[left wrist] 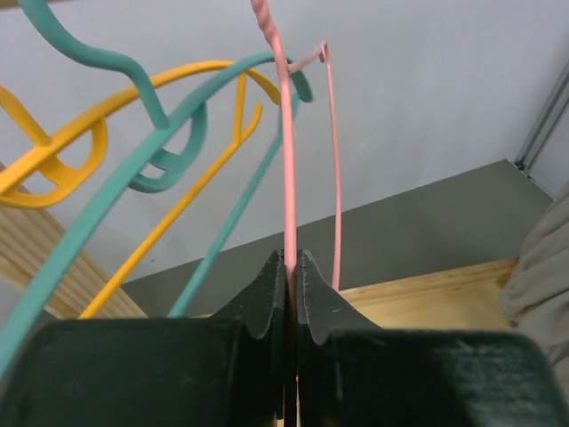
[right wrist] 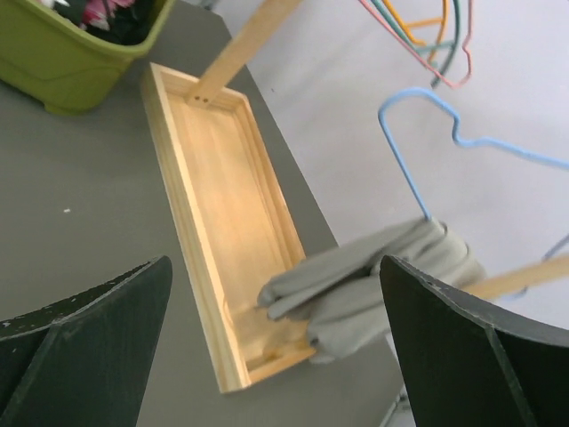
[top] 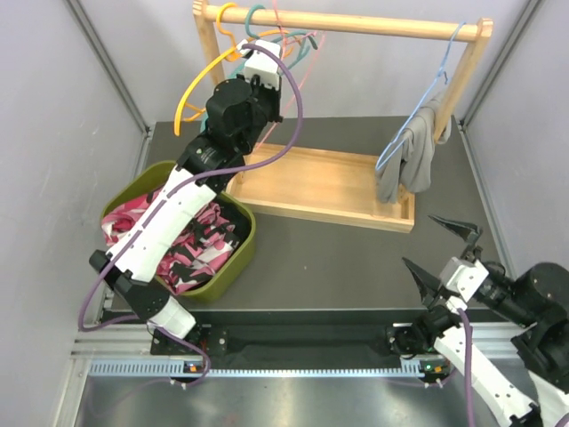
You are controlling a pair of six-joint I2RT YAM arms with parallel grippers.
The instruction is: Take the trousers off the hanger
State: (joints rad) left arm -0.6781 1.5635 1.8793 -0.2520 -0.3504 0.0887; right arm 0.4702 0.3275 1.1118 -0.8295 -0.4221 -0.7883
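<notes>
Grey trousers (top: 411, 160) hang folded over a blue hanger (top: 442, 80) at the right end of the wooden rail (top: 356, 23); their lower end dips into the rack's base tray. They also show in the right wrist view (right wrist: 382, 276) under the blue hanger (right wrist: 411, 169). My right gripper (top: 418, 238) is open and empty, high over the table in front of the trousers, and well apart from them (right wrist: 274, 260). My left gripper (left wrist: 291, 258) is raised at the rail's left end, shut on the wire of a pink hanger (left wrist: 286, 160).
Yellow (left wrist: 53, 160) and teal (left wrist: 133, 169) hangers hang beside the pink one. The wooden base tray (top: 320, 182) lies across the table's back. A green basket (top: 242, 258) with pink and black clothes stands at the left. Walls close in on both sides.
</notes>
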